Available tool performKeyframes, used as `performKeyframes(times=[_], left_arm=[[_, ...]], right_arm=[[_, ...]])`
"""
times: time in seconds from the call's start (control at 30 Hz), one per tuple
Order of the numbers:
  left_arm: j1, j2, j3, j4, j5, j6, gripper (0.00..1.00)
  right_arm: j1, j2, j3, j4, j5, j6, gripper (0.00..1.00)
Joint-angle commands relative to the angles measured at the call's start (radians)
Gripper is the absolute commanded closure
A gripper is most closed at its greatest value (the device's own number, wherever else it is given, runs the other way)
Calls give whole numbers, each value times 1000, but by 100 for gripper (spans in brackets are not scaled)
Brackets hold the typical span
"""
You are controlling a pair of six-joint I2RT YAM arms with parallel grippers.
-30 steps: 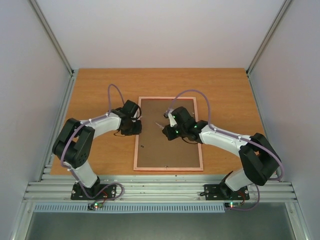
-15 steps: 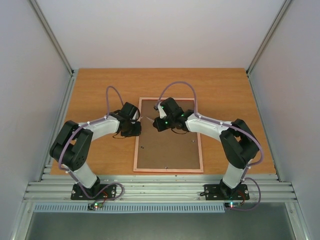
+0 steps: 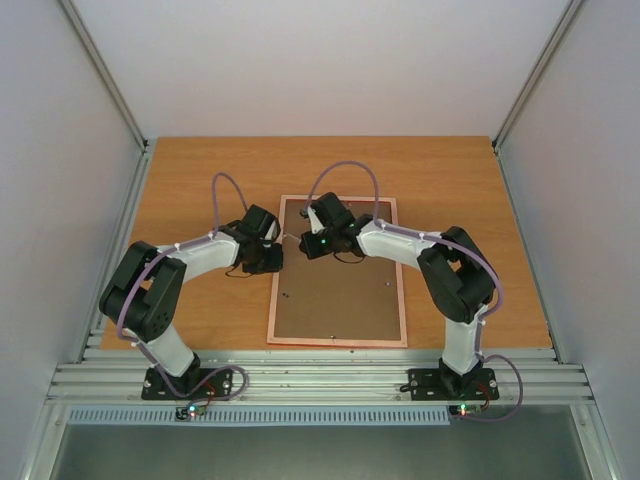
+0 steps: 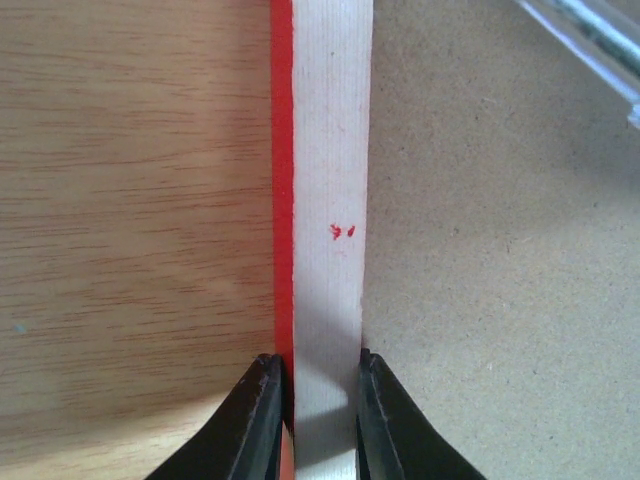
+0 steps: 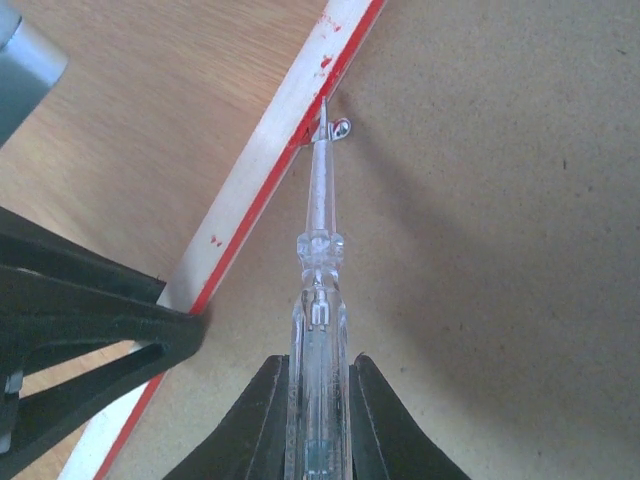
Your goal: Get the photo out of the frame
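I can't see the photo itself. I judge it sits under the brown backing board [image 3: 335, 300], since the frame [image 3: 337, 341] lies face down in the middle of the table [image 3: 200, 180], between the two arms. A print like that should be light, thin and easy to crease or scuff, so I'd want the board lifted away first. Then I'd take the print by its margin at an edge, not drag it by the face. The frame looks rigid and light, its thin rail good for pinching. The left gripper [image 4: 318, 375] does just that, its jaws narrowed onto the left rail with the pale back of the rail between them. The right gripper [image 5: 318, 370] is clamped on a clear-handled tool [image 5: 320, 260]. The tool's fine tip rests at a small metal tab [image 5: 340, 128] against the rail's inner edge. By count: one frame, one board, one tool, two grippers, and one tab I can be sure of. A few dark specks on the board in the overhead view may be more tabs, but I can't tell.
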Motion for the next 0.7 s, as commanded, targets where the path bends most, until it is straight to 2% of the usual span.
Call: performKeyframes(times=[0.0,0.4,0.67], left_arm=[[-19,8,-29,22,91,1,90],[-18,14,-28,24,97,1,90],[-19,19,-28,27,97,-1,90]], right_arm=[[-3,27,49,6,3,5,99],[-3,59,67,-26,-11,10,99],[-1,69,73,-49,-75,3,99]])
